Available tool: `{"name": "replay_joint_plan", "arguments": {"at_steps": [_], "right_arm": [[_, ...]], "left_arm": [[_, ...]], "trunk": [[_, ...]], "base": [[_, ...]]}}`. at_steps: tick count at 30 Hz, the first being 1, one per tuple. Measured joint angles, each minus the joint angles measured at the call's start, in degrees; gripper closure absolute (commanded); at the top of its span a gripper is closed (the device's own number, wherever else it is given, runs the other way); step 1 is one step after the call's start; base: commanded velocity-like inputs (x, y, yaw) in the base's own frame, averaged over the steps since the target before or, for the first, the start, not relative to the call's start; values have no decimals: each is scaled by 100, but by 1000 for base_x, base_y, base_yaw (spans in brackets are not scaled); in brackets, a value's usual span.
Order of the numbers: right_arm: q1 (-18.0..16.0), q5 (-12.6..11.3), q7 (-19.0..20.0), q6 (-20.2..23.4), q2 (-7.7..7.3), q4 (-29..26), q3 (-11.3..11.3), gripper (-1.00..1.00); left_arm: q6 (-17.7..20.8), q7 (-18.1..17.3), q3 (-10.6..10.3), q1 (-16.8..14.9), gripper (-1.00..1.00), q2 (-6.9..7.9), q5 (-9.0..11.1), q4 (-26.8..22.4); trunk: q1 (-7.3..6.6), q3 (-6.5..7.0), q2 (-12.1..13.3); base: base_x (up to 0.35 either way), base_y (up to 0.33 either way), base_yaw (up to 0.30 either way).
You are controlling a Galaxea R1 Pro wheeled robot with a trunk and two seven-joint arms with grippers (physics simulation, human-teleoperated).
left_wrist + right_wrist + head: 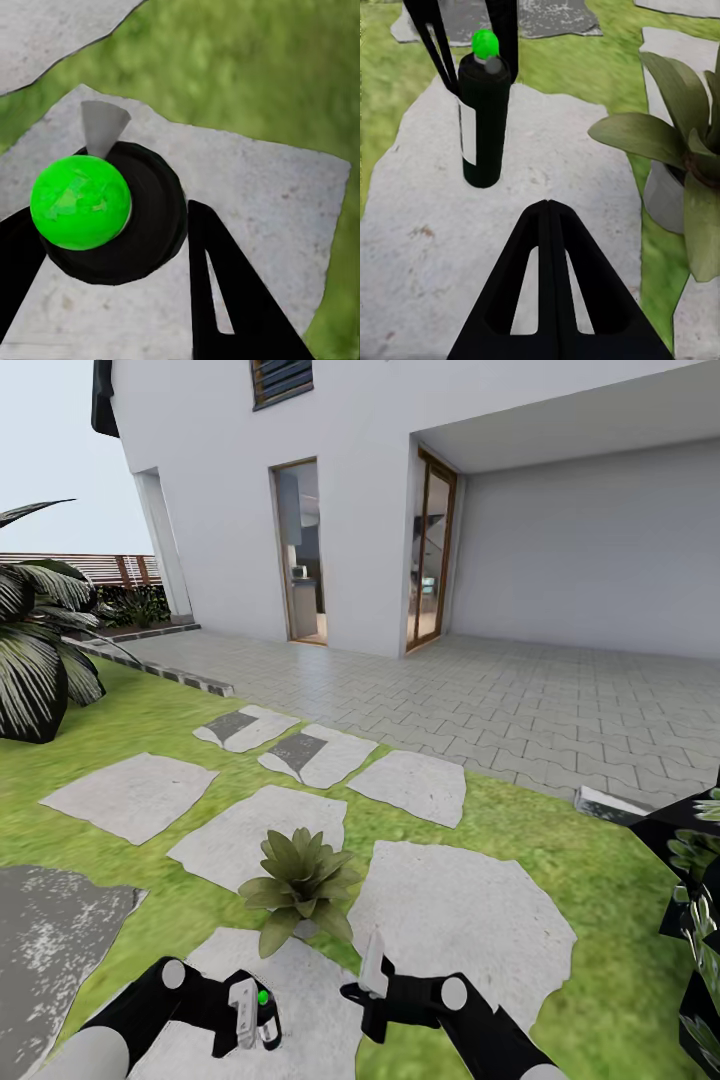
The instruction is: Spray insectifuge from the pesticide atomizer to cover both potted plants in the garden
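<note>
The atomizer (264, 1015) is a black bottle with a green ball cap (80, 201) and a pale label. My left gripper (252, 1012) is shut on it just over a grey stepping stone (300, 1000), one finger on each side of the bottle's body (127, 247). From the right wrist, the bottle (482, 112) stands upright between those fingers (433, 41). One potted plant (300, 880), a low green rosette in a grey pot (664, 199), sits just ahead of both hands. My right gripper (372, 965) is shut and empty, fingertips together (547, 204), right of the bottle.
Green lawn with several grey stepping stones (130, 795) leads to a paved terrace (520, 700) and the white house. A dark-potted palm (35, 650) stands at far left, with a grey stepping stone at lower left. Dark-potted foliage (700, 860) crowds the right edge.
</note>
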Motion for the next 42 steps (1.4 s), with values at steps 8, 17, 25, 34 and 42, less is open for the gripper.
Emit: {"name": "replay_joint_plan", "arguments": {"at_steps": [8,17,25,34,42], "right_arm": [[0,135,-23,-4,-13,87,-16,-100],[1,139,-1091,-16,-482,617,-33,-100],[11,148,-3528,-63,-793,2591,-66,-100],[123,-2588,-6297,-101,-594,3300,-807,-100],[125,-2843,-6145,-92,-445,3312,-857,-100]], "left_arm": [[8,60,75,0,100,328,49,9],[98,324,950,2,100,284,61,-1],[166,555,1584,3,100,105,150,-1],[2614,1281,1931,-80,100,-219,499,-89],[3548,1290,1847,-185,100,-465,475,-116]], "trunk": [[0,0,0],[0,0,0],[0,0,0],[0,0,0],[0,0,0]], "base": [[0,0,0],[0,0,0],[0,0,0],[0,0,0],[0,0,0]]}}
